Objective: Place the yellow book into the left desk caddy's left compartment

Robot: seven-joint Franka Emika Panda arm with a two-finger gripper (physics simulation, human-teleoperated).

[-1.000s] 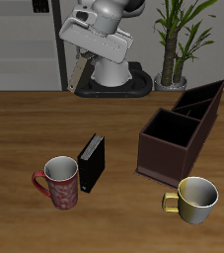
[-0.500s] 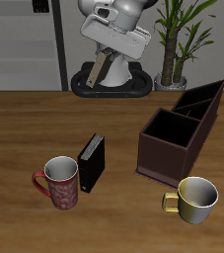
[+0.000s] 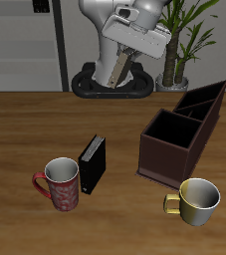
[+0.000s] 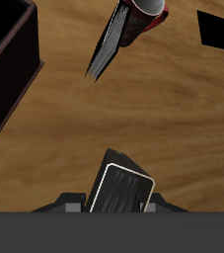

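Exterior view: the gripper (image 3: pixel 122 70) hangs high above the back of the table, closed on the yellow book (image 3: pixel 120 66), which slants downward from it, clear of the wooden table (image 3: pixel 25 129); the left desk caddy (image 3: pixel 180 133), a long dark brown box with inner dividers, stands on the table nearer the front, well apart from the raised book and lower than it; all its compartments that show appear empty; a black book (image 3: pixel 93 164) stands upright near the middle of the table, just beside a red mug (image 3: pixel 59 183); a yellow mug (image 3: pixel 196 201) sits before the caddy's near end, close to the table's front edge; a potted plant (image 3: pixel 180 40) stands behind the table.

Wrist view: the yellow book (image 4: pixel 121 187) shows end-on between the gripper's fingers, pinched at its edges, so the grip is narrow and holding the book; below lie the black book (image 4: pixel 111 42), the red mug's rim (image 4: pixel 149 8) and one dark wall of the caddy (image 4: pixel 7 71).

Progress, as judged: pick-up and lift are done; what is left is to carry the book over the caddy, line it up above the left compartment, lower it in and release.
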